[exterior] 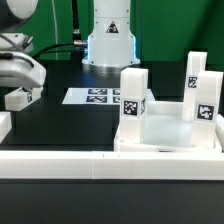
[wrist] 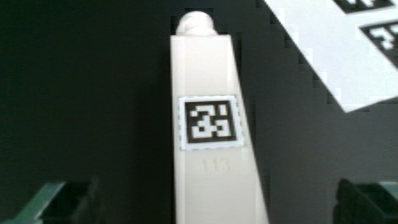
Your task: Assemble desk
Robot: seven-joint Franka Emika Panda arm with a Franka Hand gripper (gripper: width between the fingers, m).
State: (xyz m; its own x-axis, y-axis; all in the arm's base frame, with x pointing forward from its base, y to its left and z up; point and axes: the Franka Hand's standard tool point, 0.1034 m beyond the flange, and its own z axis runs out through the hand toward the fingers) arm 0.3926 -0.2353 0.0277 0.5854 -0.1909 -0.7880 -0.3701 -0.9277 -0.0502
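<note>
Free gaps either side of leg point(wrist: 210, 130)

Smooth, faintly glossy white plastic leg point(wrist: 210, 75), flat matt white marker board point(wrist: 331, 62), matt black table point(wrist: 71, 90)

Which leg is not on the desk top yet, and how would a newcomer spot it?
Find the marker board in the middle of the black table, then look toward the exterior view's left, below the open gripper. The loose leg lies flat on the table there, while the other three legs stand upright on the desk top.
</note>
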